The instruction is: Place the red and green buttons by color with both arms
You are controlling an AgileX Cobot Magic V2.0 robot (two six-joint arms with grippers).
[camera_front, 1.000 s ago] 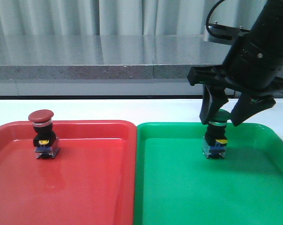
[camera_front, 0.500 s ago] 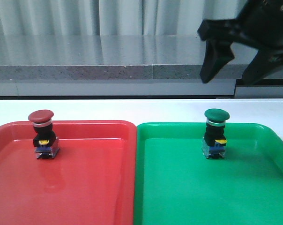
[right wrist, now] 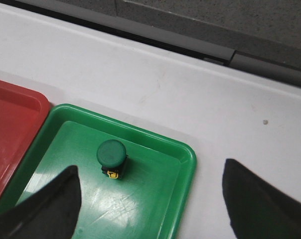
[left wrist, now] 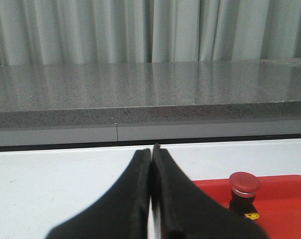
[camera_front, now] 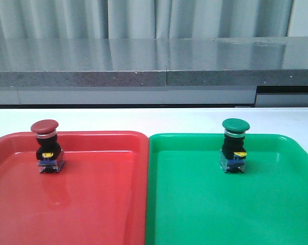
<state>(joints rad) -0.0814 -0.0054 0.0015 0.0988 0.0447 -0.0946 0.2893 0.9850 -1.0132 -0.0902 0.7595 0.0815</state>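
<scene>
The red button [camera_front: 47, 145] stands upright in the far left part of the red tray [camera_front: 103, 204]. The green button [camera_front: 234, 145] stands upright near the far edge of the green tray [camera_front: 195, 214]. Neither gripper shows in the front view. In the left wrist view my left gripper [left wrist: 151, 150] is shut and empty, with the red button [left wrist: 244, 189] off to one side beyond it. In the right wrist view my right gripper [right wrist: 151, 167] is open wide and empty, high above the green button [right wrist: 111, 157].
The two trays lie side by side, touching, on a white table [camera_front: 154, 120]. A grey stone ledge [camera_front: 144, 66] runs along the back, with curtains behind it. The green tray's rim [right wrist: 189, 154] lies close to bare white table on the right.
My right gripper let go of the green button, rose and left the front view. The green button stays standing in the green tray. The red button has not moved.
</scene>
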